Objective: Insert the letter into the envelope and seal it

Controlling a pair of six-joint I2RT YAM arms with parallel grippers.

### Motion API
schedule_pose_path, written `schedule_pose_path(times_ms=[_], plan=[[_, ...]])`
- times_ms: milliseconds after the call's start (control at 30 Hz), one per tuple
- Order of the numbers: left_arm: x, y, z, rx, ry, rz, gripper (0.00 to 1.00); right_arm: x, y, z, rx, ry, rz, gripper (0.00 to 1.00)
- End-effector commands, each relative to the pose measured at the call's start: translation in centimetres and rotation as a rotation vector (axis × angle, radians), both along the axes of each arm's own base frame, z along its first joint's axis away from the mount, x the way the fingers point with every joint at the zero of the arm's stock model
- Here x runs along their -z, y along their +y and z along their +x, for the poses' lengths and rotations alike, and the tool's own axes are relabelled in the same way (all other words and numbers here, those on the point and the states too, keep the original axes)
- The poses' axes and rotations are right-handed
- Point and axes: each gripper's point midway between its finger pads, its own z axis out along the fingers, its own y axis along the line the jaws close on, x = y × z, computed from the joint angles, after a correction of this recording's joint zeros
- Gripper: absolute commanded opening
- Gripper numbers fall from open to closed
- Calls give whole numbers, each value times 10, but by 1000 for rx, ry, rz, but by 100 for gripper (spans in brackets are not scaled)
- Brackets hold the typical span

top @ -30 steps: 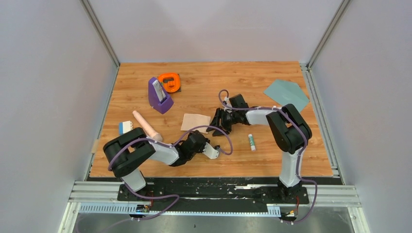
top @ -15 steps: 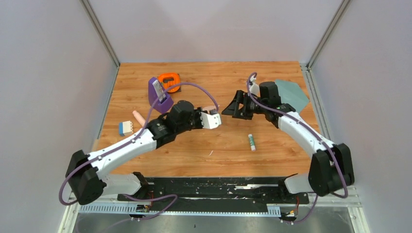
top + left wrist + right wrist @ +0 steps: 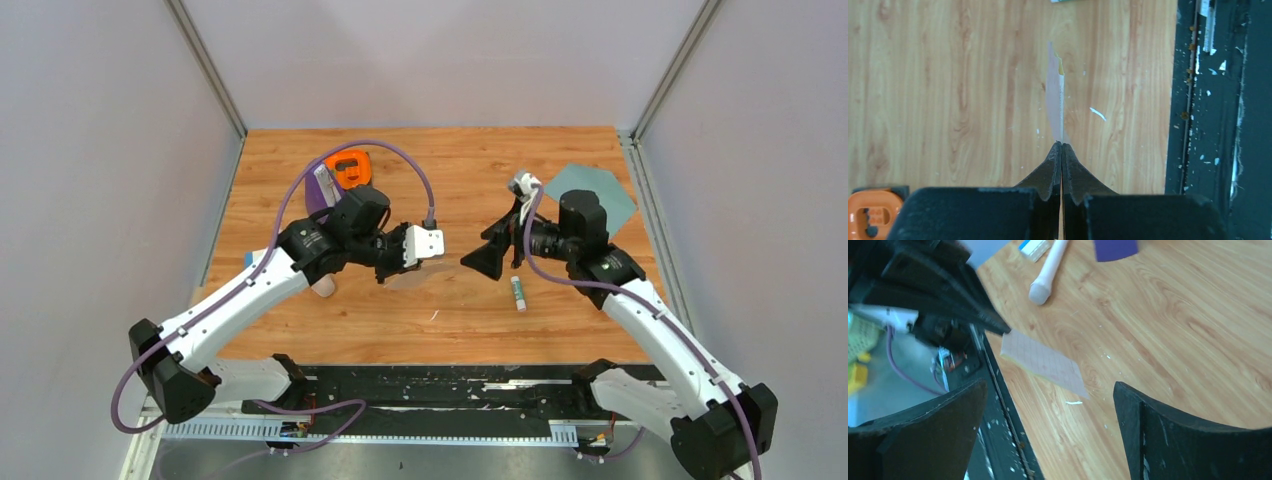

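Observation:
My left gripper (image 3: 398, 270) is shut on one corner of the letter (image 3: 424, 276), a pale beige-pink sheet held well above the wood at table centre. In the left wrist view the fingers (image 3: 1062, 145) pinch the letter (image 3: 1054, 95), seen edge-on. My right gripper (image 3: 485, 245) is open wide, a little right of the letter and facing it, with nothing between its fingers. The right wrist view shows the letter (image 3: 1043, 362) ahead of my open right gripper (image 3: 1050, 386). The grey-teal envelope (image 3: 610, 188) lies flat at the back right, partly behind the right arm.
A glue stick (image 3: 518, 292) lies below the right gripper. A purple stand (image 3: 318, 195) and an orange tape holder (image 3: 348, 167) sit at the back left. A pinkish cylinder (image 3: 1048, 272) and a blue-white block (image 3: 1034, 247) lie under the left arm.
The left arm has reached out from its folded pose and lifted the letter off the table. The right gripper has let go, opened wide and swung back to face the sheet.

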Motion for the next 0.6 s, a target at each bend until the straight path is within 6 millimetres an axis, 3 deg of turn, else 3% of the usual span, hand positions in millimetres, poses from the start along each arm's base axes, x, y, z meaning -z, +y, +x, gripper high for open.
schedule_pose_path(times_ms=[0,100,233,467,567], plan=[[-3,1,-21,50,104,4,0,-13,14,-30,-294,-428,19,100],[-2,2,-21,55,106,12,0,-15,19,-48,-397,-623,65,100],[-3,-3,-22,74,126,13,0,6,28,-29,-369,-651,-16,98],[-1,-11,-20,93,150,9,0,26,57,-26,-428,-659,-66,96],[-1,-14,-20,98,164,7,0,26,63,-18,-407,-651,-64,87]])
